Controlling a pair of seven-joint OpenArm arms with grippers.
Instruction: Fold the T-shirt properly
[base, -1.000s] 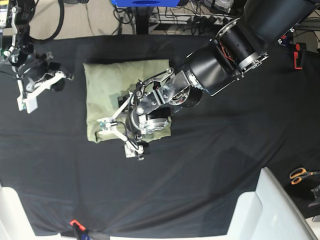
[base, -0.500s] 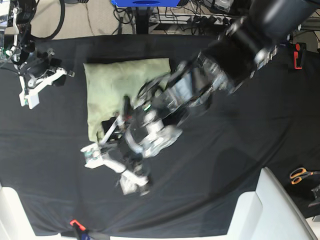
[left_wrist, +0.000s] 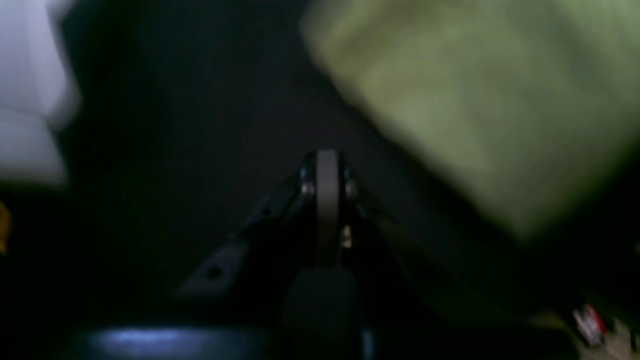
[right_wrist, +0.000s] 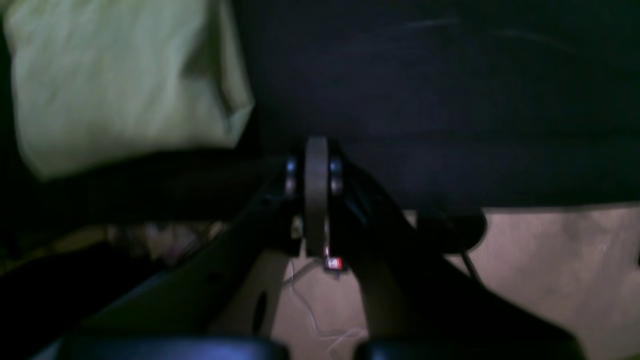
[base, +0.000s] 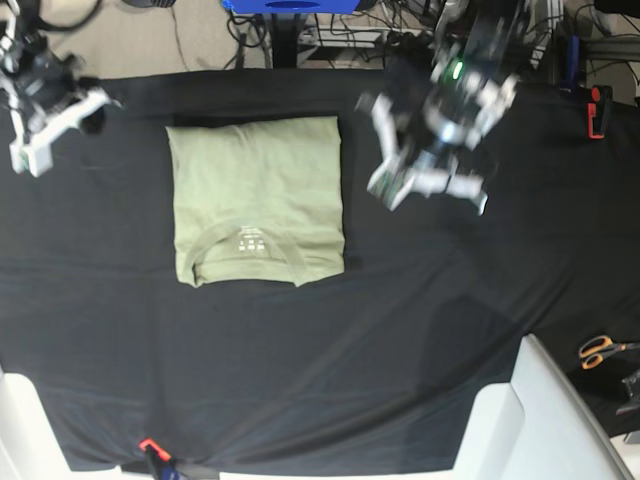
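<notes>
The pale sage-green T-shirt lies folded into a rectangle on the black cloth, left of centre. Its ribbed collar and small white label face the near edge. My left gripper hangs blurred at the upper right, apart from the shirt's right edge. In the left wrist view this left gripper is shut on nothing, with the T-shirt up and to the right. My right gripper sits at the far left edge of the table. It is also shut and empty, with the T-shirt at upper left.
Orange-handled scissors lie at the right edge. A white moulded piece juts in at the bottom right. A red clamp sits at the upper right. An orange clip marks the near edge. Beige floor shows past the table edge.
My left arm has swung off the shirt's near edge, up to the upper right, and its jaws have closed. My right gripper has drifted up and left. The shirt now lies uncovered.
</notes>
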